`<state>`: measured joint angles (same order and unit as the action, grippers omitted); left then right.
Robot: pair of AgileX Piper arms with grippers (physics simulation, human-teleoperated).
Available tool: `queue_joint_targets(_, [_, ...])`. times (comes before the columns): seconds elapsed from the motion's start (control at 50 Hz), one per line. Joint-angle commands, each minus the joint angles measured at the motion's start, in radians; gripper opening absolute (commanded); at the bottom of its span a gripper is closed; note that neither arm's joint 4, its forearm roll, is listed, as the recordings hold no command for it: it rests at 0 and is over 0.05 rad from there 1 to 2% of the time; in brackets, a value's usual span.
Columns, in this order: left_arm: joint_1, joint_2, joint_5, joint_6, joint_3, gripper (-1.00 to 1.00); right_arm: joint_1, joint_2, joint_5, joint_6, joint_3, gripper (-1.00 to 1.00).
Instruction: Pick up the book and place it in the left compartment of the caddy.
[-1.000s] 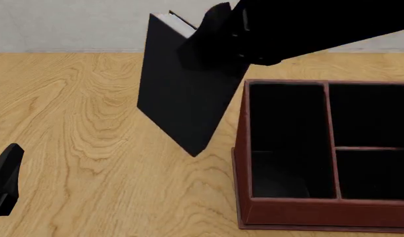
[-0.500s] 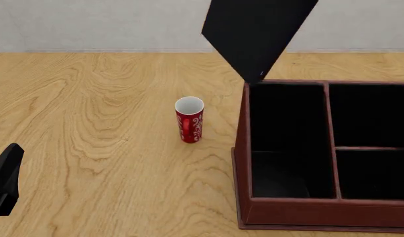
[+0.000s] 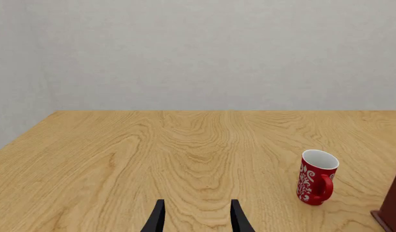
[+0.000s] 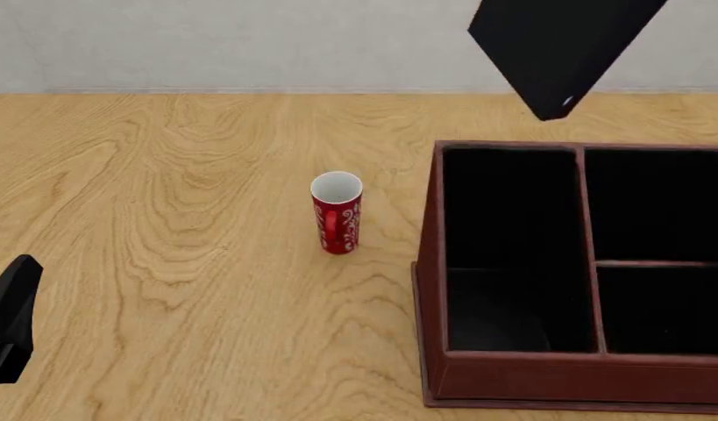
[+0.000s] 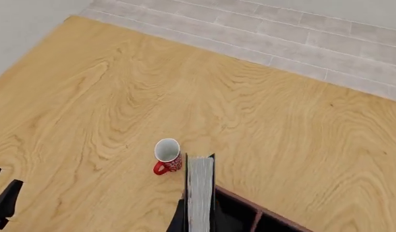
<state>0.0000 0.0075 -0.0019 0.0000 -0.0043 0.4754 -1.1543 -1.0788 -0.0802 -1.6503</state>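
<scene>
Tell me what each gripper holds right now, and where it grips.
The right gripper holds the book in the air; the grip point is hidden. The left gripper is open and empty.

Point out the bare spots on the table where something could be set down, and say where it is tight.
Bare wood runs from the left gripper to the red mug, and behind the mug to the back wall. The strip between the mug and the caddy is narrow. All three caddy sections look empty. The book hangs above the caddy's far edge, so the space over it is crowded.

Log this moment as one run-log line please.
phase: carry | book: lifted, tilted, above caddy | right gripper: holding book | left gripper: open, idle | mug: upright
</scene>
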Motion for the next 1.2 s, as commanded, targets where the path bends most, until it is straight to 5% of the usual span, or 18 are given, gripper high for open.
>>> queue_joint_targets(0.02, [0.0, 0.0, 0.0, 0.0, 0.0, 1.0, -0.097, 0.028, -0.031, -0.026, 0.007, -1.0])
queue_joint_targets(0.44, [0.0, 0.0, 0.0, 0.0, 0.0, 1.0, -0.186, 0.059, -0.018, 0.017, 0.112, -1.0])
queue_joint_targets(1.2, [0.0, 0.0, 0.0, 0.0, 0.0, 1.0, -0.15, 0.086, 0.024, 0.025, 0.276, -1.0])
